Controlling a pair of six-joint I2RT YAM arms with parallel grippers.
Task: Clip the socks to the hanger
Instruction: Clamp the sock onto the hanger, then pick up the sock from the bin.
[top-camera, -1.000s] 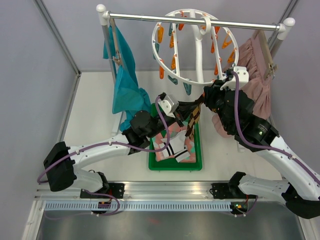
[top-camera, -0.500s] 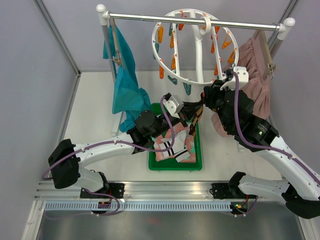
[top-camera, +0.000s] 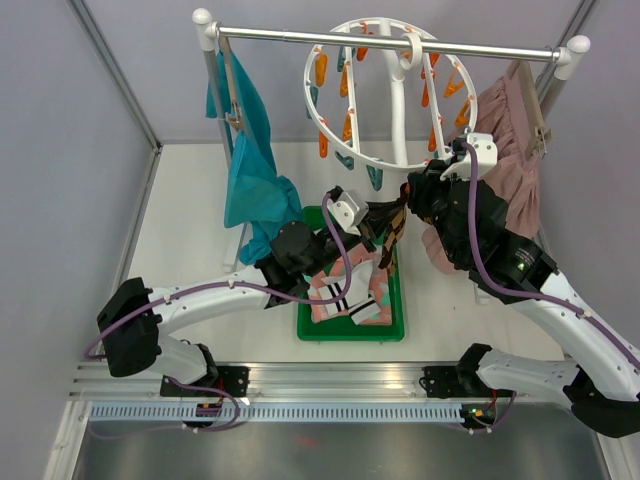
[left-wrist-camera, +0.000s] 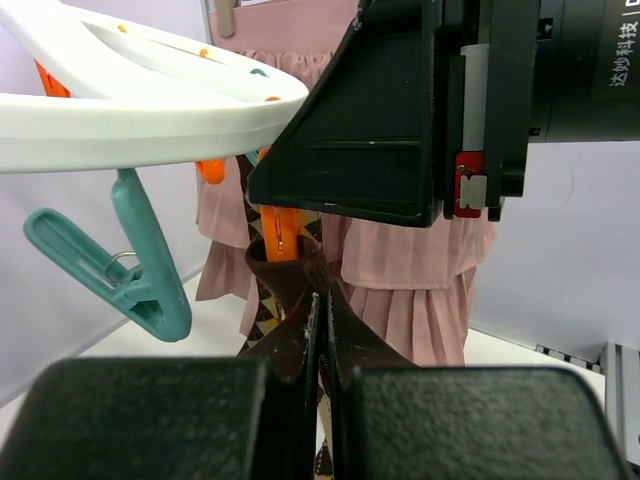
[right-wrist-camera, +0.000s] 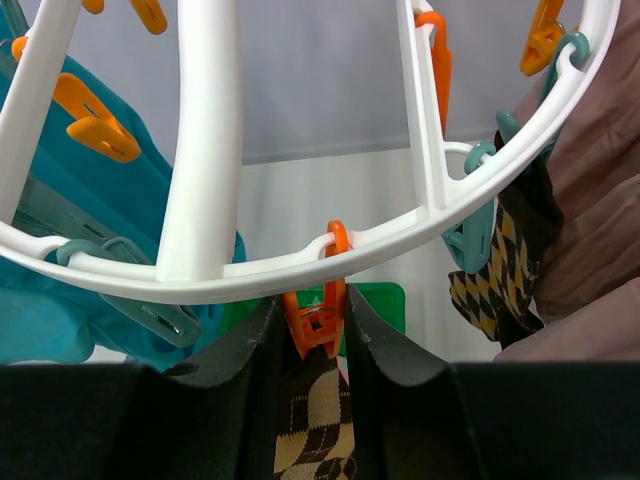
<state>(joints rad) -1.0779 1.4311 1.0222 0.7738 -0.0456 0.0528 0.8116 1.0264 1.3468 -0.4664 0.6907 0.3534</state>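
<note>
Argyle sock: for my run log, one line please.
left fingers shut on brown argyle sock | right fingers shut on orange plastic clip | sock at clip

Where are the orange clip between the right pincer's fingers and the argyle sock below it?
orange clip (right-wrist-camera: 318, 305): right wrist view, clip body.
argyle sock (right-wrist-camera: 311, 432): right wrist view, patterned fabric.

The right gripper (right-wrist-camera: 312, 312) pinches an orange clip (right-wrist-camera: 320, 300) under the hanger (right-wrist-camera: 200, 280) rim, an argyle sock (right-wrist-camera: 310, 425) directly beneath, a second argyle sock (right-wrist-camera: 497, 278) hanging rightward.
</note>
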